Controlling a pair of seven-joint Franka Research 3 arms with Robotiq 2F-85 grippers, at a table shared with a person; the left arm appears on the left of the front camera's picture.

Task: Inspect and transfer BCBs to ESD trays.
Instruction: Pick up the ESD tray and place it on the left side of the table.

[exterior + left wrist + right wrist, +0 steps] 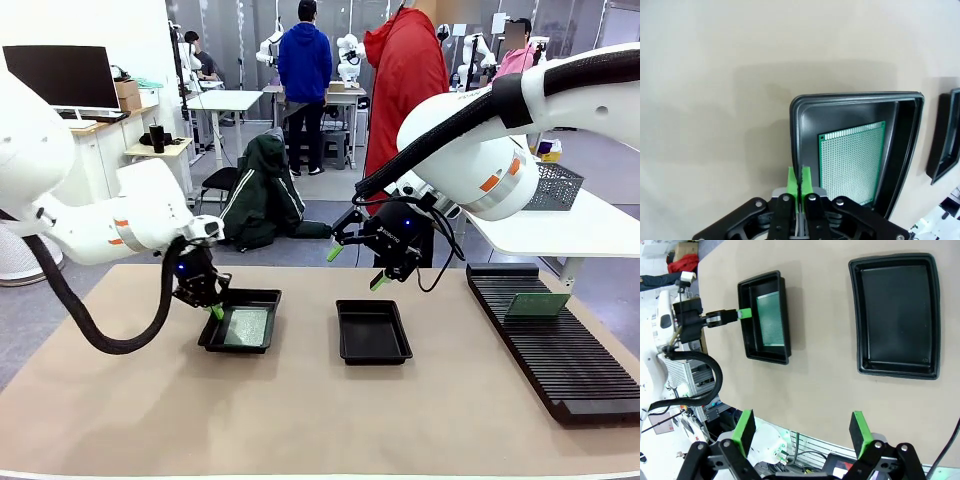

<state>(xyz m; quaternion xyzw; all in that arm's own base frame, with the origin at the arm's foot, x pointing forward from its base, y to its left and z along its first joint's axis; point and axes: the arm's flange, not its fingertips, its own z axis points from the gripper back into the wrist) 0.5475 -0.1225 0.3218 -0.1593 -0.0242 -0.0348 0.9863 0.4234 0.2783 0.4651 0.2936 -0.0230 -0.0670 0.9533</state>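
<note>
Pressed shut, the left tool (pixel 801 180) grips the side wall of the tray (pixel 855 97) with a circuit board (pixel 852 160); the right tool (pixel 356 268) is spread wide.

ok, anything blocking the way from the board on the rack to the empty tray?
Nothing visible. The BCB rests on the rack, and only bare table lies between it and the empty ESD tray. The right gripper, open, hangs above that tray's far edge, clear of the tray floor.
</note>
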